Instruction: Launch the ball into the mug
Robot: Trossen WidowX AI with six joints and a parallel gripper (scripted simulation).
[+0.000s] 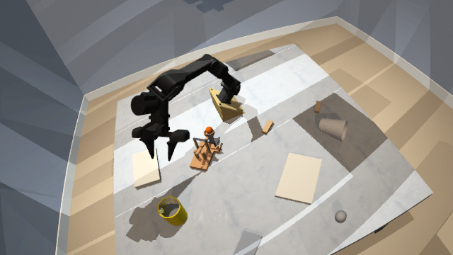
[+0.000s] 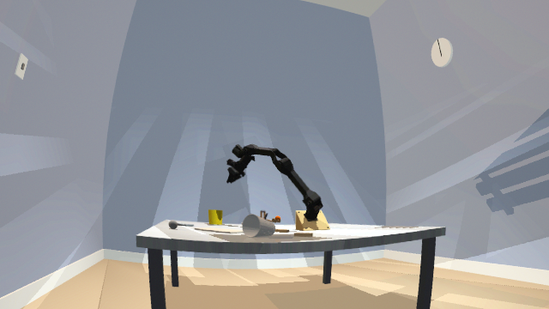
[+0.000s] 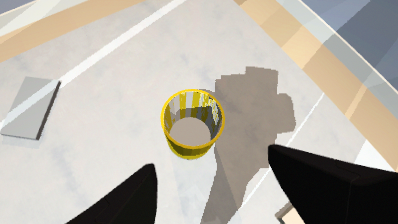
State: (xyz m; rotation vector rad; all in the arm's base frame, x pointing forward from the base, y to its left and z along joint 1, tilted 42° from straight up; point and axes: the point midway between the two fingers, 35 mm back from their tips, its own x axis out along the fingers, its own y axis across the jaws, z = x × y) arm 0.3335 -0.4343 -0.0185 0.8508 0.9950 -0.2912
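Note:
The orange ball sits in the cup at the arm end of the wooden catapult, which stands on the table near the robot base. The yellow mug stands upright, and no ball shows inside it in the wrist view. The catapult's base end points roughly toward the mug's side; the exact aim cannot be told. My gripper is open and empty, high above the table between the catapult and the left edge. The catapult is out of the wrist view.
A pale board lies left of the catapult, another board to its right. A pale cup lies on its side. Wooden blocks, a grey ball and a grey tile also lie about.

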